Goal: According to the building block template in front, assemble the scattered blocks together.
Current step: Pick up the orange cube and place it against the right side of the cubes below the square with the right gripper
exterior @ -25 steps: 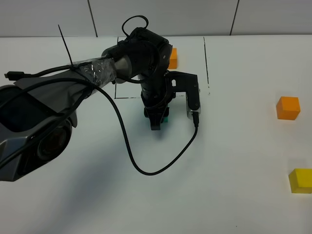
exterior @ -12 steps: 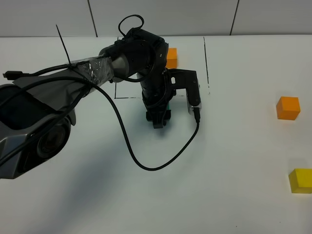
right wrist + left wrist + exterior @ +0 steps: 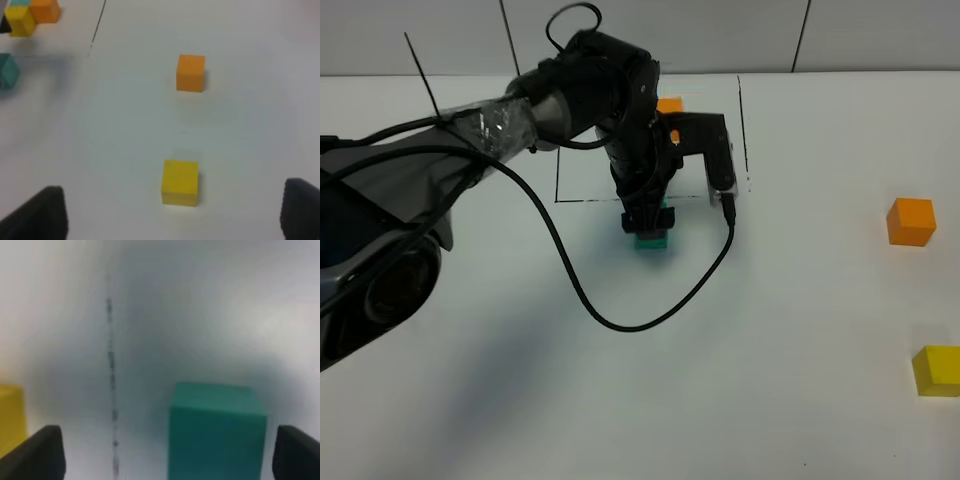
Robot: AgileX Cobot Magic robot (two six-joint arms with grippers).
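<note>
The teal cube (image 3: 651,240) rests on the table just in front of the template's black outline (image 3: 590,199). My left gripper (image 3: 645,220) hovers right over it, open; in the left wrist view its dark fingertips (image 3: 36,455) stand wide on either side of the teal cube (image 3: 215,432) without touching it. The template's orange cube (image 3: 669,104) peeks out behind the arm, which hides the rest. The loose orange cube (image 3: 910,221) and yellow cube (image 3: 937,370) lie far right. My right gripper (image 3: 172,215) is open above the yellow cube (image 3: 180,182) and orange cube (image 3: 190,73).
A black cable (image 3: 620,320) loops from the left wrist across the table in front of the teal cube. A thin black line (image 3: 743,130) runs down the table right of the template. A yellow template cube (image 3: 10,415) shows beyond the outline line in the left wrist view.
My left gripper has opened and let go of the teal cube, then lifted and drawn back a little. The cube now sits uncovered on the table. The right side is unchanged.
</note>
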